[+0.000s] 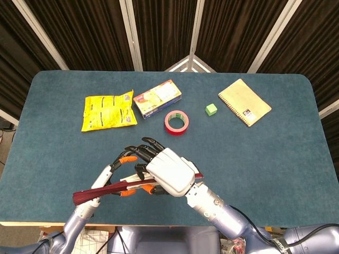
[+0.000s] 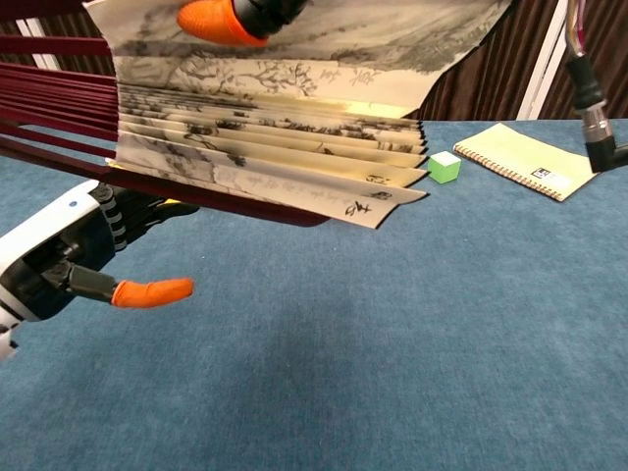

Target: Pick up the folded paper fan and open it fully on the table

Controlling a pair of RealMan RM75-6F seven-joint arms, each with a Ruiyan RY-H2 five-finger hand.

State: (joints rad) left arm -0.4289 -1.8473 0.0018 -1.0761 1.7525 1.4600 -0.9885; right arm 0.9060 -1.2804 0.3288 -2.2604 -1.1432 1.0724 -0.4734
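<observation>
The left hand (image 1: 108, 177) reaches in with fingers spread, right beside the dark red ribs, and whether it touches them I cannot tell. If it catches only one rib, the paper could tear or the paper fan (image 2: 275, 147) could twist loose. The fan hangs above the table's near edge, partly spread, its painted pleats showing in the chest view. The right hand (image 1: 167, 170) grips it, pinching the paper part between thumb and finger; a slack grip here drops it off the edge. Further back lie the yellow snack bag (image 1: 108, 111), a printed box (image 1: 157, 98), the red tape roll (image 1: 177, 122), a green cube (image 1: 211, 109) and a spiral notebook (image 1: 244, 101), all well apart from the fan; the roll sits closest to where it might spread.
</observation>
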